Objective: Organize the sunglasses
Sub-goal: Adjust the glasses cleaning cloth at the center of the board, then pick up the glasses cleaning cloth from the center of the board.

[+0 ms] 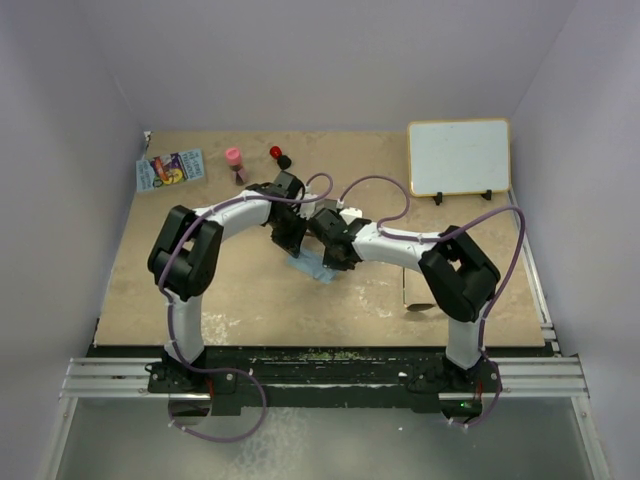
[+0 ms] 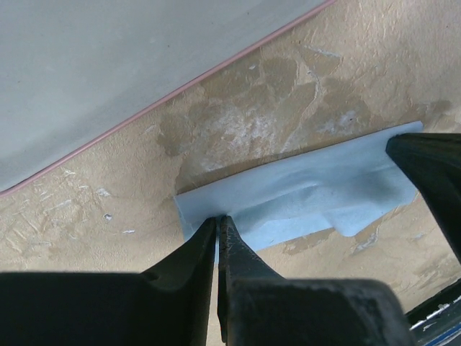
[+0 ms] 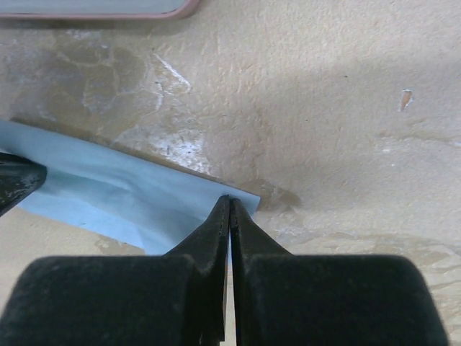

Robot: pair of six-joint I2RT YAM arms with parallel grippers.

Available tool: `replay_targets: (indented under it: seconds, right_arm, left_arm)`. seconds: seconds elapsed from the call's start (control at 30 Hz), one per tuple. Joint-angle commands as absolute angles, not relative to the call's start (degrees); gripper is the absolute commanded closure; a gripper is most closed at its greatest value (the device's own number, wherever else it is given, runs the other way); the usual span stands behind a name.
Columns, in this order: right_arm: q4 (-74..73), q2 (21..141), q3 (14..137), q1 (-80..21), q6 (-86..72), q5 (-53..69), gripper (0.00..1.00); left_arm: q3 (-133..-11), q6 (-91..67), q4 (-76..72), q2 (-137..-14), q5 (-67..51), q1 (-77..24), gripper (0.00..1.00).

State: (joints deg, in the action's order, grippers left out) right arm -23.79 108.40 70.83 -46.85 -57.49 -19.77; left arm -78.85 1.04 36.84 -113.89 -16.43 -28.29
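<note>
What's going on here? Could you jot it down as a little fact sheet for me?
place: tan table
left arm: jaws shut on one corner of the blue cloth
right arm: jaws shut on the cloth's other end
cloth: spans between the two arms, mid-table
sunglasses: on the table at the right, partly hidden by the right arm
back right: white board, propped upright

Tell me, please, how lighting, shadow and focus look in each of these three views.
Top external: even, soft light, no glare, everything sharp. Left wrist: the left gripper is near-black and slightly blurred, the light-blue cloth sharper. Right wrist: the right gripper is a dark featureless mass; a soft shadow darkens the table beyond the cloth.
</note>
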Motion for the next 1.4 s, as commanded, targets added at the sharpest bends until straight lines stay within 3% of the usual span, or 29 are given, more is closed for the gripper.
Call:
replay_targets:
  seconds: [0.0, 0.43, 0.47, 0.6, 0.7, 0.93, 1.03, 1.37]
  right_arm:
    - [-29.9, 109.5, 72.8, -46.6, -55.5, -24.1, 1.0]
    - [-26.2, 104.6, 70.5, -46.6, -55.1, -22.7, 1.0]
    - [-24.8, 103.4, 69.8, -46.6, -55.1, -22.2, 0.97]
    - [-22.0, 97.5, 67.2, -46.5, -55.4, -20.9, 0.65]
    - [-22.5, 96.2, 66.5, -46.5, -55.7, -21.5, 0.56]
    - [-21.5, 100.0, 66.5, -46.5, -56.0, -20.5, 0.55]
    - [-19.9, 100.3, 64.9, -46.3, -56.5, -20.1, 0.52]
    - [-14.6, 102.8, 62.8, -45.2, -55.7, -17.3, 0.52]
  left_arm:
    - [-79.0, 0.5, 36.2, -114.7, -12.6, -28.6, 0.92]
    - [-81.3, 3.0, 40.8, -108.5, -12.1, -28.5, 0.88]
    - [-81.6, 3.1, 41.1, -107.7, -11.9, -28.5, 0.87]
    - [-81.7, 3.7, 40.8, -104.8, -10.5, -28.5, 0.8]
    - [-82.7, 3.7, 40.2, -104.4, -9.6, -28.3, 0.72]
    - [-85.7, 1.9, 39.9, -108.4, -9.7, -27.7, 0.61]
    - [-85.5, 1.1, 39.3, -108.7, -9.7, -27.0, 0.49]
    - [-84.3, 0.9, 38.8, -106.8, -9.9, -25.9, 0.46]
